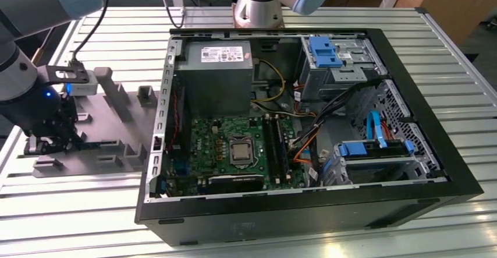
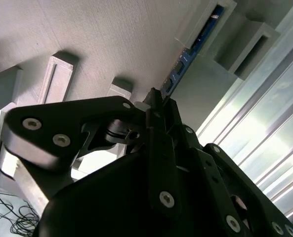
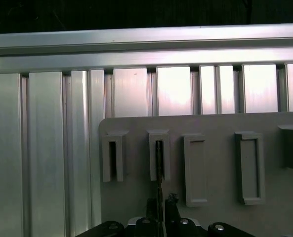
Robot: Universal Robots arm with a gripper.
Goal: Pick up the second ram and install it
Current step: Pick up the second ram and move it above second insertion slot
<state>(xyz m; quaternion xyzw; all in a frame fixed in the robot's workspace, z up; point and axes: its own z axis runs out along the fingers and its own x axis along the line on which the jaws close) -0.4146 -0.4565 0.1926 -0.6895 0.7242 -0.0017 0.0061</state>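
Observation:
The second ram (image 2: 187, 58) is a thin blue-green stick standing on edge in the slots of grey holder blocks (image 2: 205, 22). In the first wrist view it shows as a thin dark line (image 3: 159, 165) running from a holder block down to my fingers. My gripper (image 2: 155, 98) is shut on its middle, with black fingers pressed on both faces of the stick. In the exterior view the gripper (image 1: 48, 144) sits low over the grey holder tray (image 1: 116, 150) at the exterior view's left, away from the computer case.
The open black computer case (image 1: 311, 211) lies in the middle of the slatted metal table. Inside it are the grey power supply (image 1: 213, 71), the green motherboard (image 1: 209, 141) and its long black slots (image 1: 273, 147). Further holder blocks (image 3: 249, 168) stand on the tray beside the ram.

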